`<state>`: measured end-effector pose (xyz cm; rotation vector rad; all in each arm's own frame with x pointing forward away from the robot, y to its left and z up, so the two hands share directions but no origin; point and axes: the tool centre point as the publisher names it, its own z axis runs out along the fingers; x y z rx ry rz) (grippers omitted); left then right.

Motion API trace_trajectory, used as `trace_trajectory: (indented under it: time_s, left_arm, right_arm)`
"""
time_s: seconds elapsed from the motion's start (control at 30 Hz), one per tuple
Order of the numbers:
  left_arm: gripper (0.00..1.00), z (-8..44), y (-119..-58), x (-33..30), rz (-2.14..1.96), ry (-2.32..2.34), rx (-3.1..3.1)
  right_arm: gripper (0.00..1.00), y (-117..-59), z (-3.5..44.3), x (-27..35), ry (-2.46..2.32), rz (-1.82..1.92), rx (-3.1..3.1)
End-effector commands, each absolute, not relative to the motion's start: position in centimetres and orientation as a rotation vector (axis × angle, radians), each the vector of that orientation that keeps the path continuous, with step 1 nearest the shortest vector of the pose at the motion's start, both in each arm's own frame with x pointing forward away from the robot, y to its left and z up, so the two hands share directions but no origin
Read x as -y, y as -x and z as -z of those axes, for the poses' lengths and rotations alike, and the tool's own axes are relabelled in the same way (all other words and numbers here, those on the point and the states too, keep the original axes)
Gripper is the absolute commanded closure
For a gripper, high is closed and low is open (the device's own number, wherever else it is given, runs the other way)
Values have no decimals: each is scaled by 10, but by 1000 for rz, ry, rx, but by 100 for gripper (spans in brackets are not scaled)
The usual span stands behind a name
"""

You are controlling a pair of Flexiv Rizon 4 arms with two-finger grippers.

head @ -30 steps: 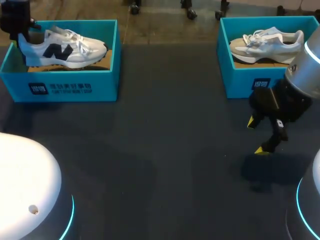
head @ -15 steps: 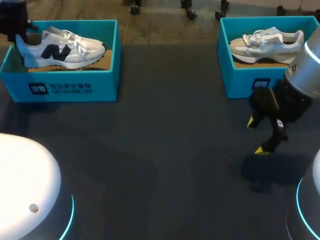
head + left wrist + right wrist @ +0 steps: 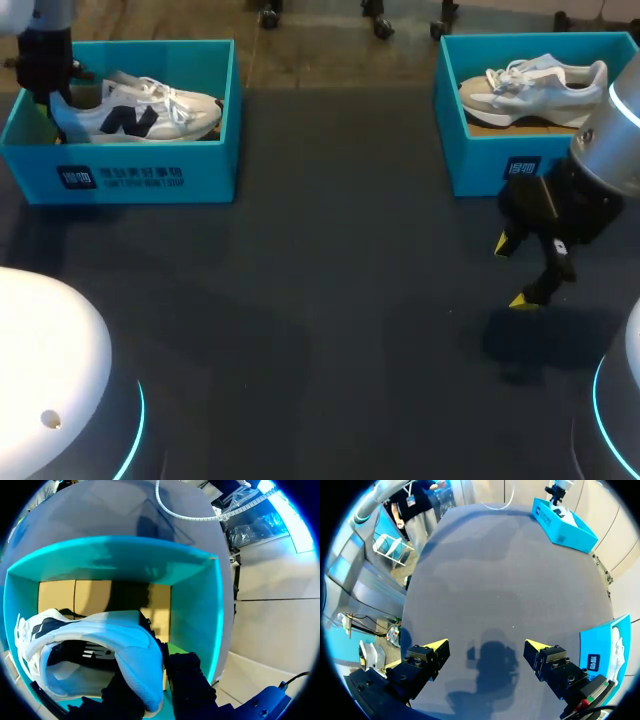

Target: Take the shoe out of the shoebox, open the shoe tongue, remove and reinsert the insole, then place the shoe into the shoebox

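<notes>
Left hand [image 3: 152, 690] clamps the shoe [image 3: 140, 115] inside the blue shoebox [image 3: 140, 178]; right hand [image 3: 486, 649] spread wide, empty.

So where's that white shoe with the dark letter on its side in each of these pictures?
Head view: the white shoe sits in the blue shoebox at far left, heel at the left gripper.
Left wrist view: close up, heel clamped in that gripper.
Right wrist view: barely a pale speck in the far box.
Shared landmark: the blue shoebox.
</notes>
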<state>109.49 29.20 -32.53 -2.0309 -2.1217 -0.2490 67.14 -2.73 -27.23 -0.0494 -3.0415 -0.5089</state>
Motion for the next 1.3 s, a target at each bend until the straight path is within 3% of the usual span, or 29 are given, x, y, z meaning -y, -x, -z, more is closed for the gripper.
trace_trajectory:
  time_s: [0.03, 0.47, 1.3]
  left_arm:
    - [100, 334, -1104, -293, 220, 2013, 2128]
    - [100, 344, -1073, -299, 196, 2089, 2051]
    - [100, 376, -1069, -301, 123, 2101, 2041]
  right_arm:
    - [0, -671, 273, 27, 49, 507, 3042]
    - [0, -671, 273, 27, 49, 507, 3042]
    - [0, -671, 273, 27, 49, 507, 3042]
